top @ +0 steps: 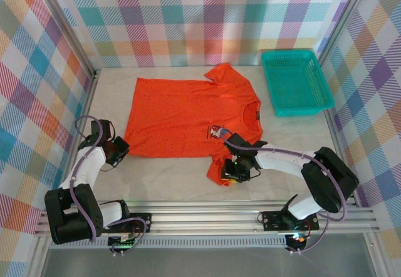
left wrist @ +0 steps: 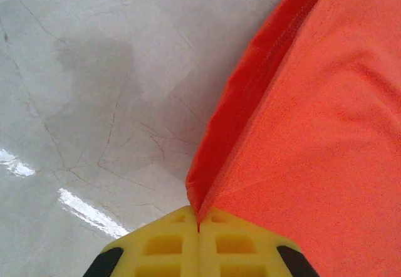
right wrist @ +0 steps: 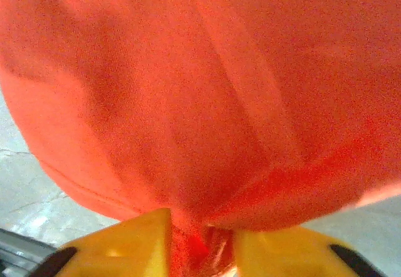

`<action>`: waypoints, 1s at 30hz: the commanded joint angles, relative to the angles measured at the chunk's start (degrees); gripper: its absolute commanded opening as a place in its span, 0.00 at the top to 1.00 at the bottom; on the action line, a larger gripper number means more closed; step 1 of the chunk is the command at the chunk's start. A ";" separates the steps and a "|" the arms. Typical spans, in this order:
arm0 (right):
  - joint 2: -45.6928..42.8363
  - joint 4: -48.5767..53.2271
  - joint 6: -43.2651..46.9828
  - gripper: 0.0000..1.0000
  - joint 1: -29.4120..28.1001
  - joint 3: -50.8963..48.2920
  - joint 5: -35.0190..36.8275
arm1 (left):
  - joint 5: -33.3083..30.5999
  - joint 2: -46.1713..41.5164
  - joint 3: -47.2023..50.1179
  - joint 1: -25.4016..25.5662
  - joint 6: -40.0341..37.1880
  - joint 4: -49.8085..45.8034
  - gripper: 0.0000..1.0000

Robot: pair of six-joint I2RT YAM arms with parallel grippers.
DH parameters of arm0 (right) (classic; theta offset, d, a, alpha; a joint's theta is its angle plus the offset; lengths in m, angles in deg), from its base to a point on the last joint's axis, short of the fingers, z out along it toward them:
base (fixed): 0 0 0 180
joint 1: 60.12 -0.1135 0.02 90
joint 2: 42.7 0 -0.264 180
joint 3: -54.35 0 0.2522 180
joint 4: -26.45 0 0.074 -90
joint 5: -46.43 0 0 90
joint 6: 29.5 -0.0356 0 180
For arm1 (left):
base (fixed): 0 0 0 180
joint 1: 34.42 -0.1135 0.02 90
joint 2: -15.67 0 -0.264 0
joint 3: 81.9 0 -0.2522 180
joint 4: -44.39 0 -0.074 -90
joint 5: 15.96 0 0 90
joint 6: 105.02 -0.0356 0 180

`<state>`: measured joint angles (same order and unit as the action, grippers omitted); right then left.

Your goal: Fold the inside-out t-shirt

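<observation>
Item: one inside-out t-shirt [top: 182, 111], bright orange-red, short-sleeved, lying mostly flat on the pale marbled table [top: 175, 186]. The hem is toward the left and the collar toward the right, with a small chest print [top: 217, 131] on the near side of the collar. The far sleeve is spread toward the back wall, and the near sleeve is gathered at the near right. Left gripper [top: 119, 151]: at the near hem corner, its yellow fingers [left wrist: 163, 245] pressed together with the shirt's edge pinched in the seam between them. Right gripper [top: 234, 172]: at the near sleeve, its fingers [right wrist: 125, 239] standing a little apart, with a wad of orange cloth clamped in the gap. Also on the table: one teal basket [top: 270, 86] in the far right corner, near the collar end but apart from it. Surround: plaid walls [top: 188, 14].
</observation>
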<state>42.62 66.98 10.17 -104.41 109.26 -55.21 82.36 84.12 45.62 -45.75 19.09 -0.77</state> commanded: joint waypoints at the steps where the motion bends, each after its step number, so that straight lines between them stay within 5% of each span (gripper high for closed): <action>1: 0.81 -1.01 -0.04 0.82 -0.26 0.07 -0.80 | -0.35 -1.25 0.42 0.25 0.26 -1.03 1.00; 5: -0.89 3.36 2.38 1.00 0.07 4.18 2.76 | 0.42 -1.37 -1.52 0.26 0.26 -1.57 1.00; 12: -7.31 8.17 14.93 1.00 9.25 20.08 15.24 | 2.54 -0.38 -14.80 0.26 1.26 -3.50 1.00; 18: -6.31 4.58 18.75 1.00 17.67 28.75 12.81 | 5.10 3.69 -22.33 0.35 2.76 -1.45 1.00; 24: -6.11 5.71 21.79 1.00 18.80 34.18 11.77 | 9.11 4.23 -25.94 0.44 3.22 -1.01 1.00; 30: -16.15 11.18 25.42 1.00 18.80 46.16 12.78 | 8.71 -3.86 -39.63 0.45 2.43 -4.34 1.00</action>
<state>34.18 76.40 32.01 -85.68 148.45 -42.71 89.94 86.67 14.67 -45.54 21.67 -4.88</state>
